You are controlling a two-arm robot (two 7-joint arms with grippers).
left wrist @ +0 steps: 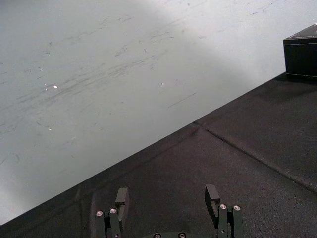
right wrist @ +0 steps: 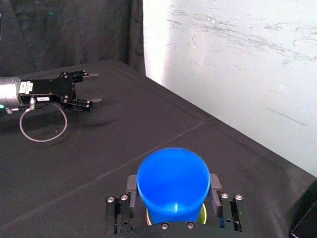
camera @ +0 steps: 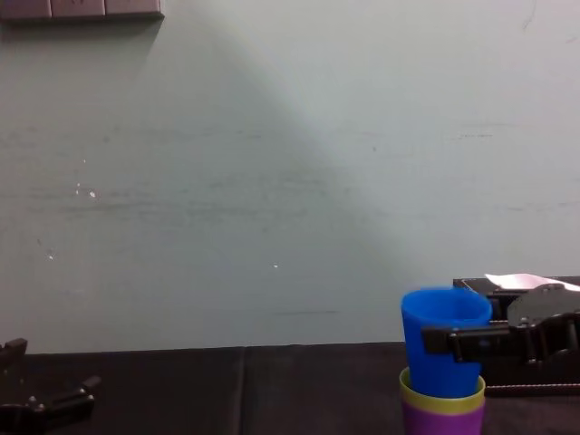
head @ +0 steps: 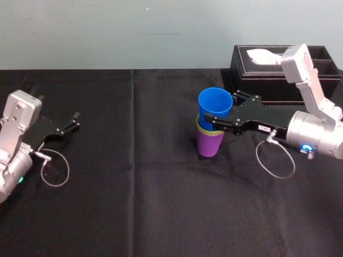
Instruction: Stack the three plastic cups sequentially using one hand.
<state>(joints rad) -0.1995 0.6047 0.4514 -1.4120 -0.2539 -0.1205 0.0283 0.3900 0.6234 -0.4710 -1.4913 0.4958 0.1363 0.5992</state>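
Where your stack stands: the green cup point(head: 209, 133) sits nested in the purple cup point(head: 209, 146), both just below the fingers of your right gripper point(head: 220, 113).
Right gripper: its jaws are opening around the blue cup point(head: 214, 103), one on each side, below the rim.
Blue cup: between the jaws, with its base inside the green cup and most of its wall above that rim, leaning a little.
Left gripper point(head: 74, 121): parked well apart from the working gripper, fingers spread, holding nothing.
Done: two cups are nested and the third has entered.
Left: I judge you need only seat the blue cup and finish releasing it; whether it has bottomed out, I cannot tell.
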